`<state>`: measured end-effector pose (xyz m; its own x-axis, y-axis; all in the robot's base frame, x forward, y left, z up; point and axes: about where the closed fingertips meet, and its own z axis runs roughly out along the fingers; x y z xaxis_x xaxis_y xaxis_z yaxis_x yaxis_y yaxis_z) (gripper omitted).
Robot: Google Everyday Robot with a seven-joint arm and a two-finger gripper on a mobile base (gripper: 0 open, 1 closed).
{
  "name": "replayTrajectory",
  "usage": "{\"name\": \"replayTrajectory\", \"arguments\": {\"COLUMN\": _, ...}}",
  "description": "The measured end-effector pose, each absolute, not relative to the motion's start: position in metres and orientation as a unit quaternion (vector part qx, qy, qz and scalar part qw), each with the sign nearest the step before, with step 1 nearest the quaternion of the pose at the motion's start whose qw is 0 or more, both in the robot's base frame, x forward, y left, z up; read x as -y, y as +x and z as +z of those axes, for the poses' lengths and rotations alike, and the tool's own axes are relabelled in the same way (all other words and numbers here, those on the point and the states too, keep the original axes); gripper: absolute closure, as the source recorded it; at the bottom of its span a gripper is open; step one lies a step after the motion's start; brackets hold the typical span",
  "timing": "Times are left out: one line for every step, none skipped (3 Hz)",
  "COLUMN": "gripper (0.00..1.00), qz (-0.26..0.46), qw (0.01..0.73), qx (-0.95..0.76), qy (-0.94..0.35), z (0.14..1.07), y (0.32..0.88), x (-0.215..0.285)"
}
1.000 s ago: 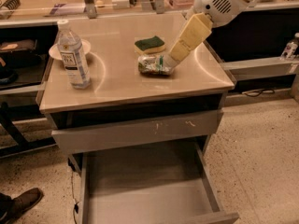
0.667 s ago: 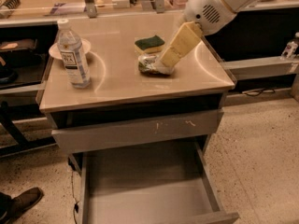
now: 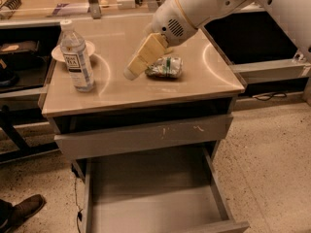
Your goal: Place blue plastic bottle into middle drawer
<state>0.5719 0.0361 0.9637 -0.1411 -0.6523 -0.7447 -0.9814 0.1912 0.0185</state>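
Observation:
The blue plastic bottle [image 3: 77, 55] stands upright on the left part of the beige tabletop [image 3: 116, 89], with a white cap and a pale label. My gripper [image 3: 134, 68] hangs over the middle of the table, tilted down to the left. It is to the right of the bottle and apart from it, and holds nothing that I can see. The middle drawer [image 3: 146, 203] is pulled out below the table, grey, with a bare flat bottom.
A crumpled green and white packet [image 3: 166, 67] lies just right of the gripper. A white bowl [image 3: 62, 53] sits behind the bottle. A shut grey drawer front with scratch marks [image 3: 146, 135] is above the open drawer. A shoe [image 3: 22, 210] is on the floor at lower left.
My gripper has moved left and down across the table, past the crumpled packet and closer to the bottle. The bottle and the drawer have not moved.

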Motion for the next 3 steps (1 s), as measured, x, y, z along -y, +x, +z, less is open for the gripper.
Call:
{"name": "replayTrajectory", "arguments": {"gripper": 0.0, "qz": 0.266, "qw": 0.309, "qx": -0.707, "qy": -0.578, "z": 0.964, "y": 0.572, "x": -0.036}}
{"name": "replayTrajectory", "arguments": {"gripper": 0.0, "qz": 0.275, "qw": 0.326, "qx": -0.698, "qy": -0.575, "z": 0.956, "y": 0.581, "x": -0.051}}
{"name": "replayTrajectory", "arguments": {"gripper": 0.0, "qz": 0.3, "qw": 0.347, "qx": -0.678, "qy": -0.574, "z": 0.93, "y": 0.643, "x": -0.104}}
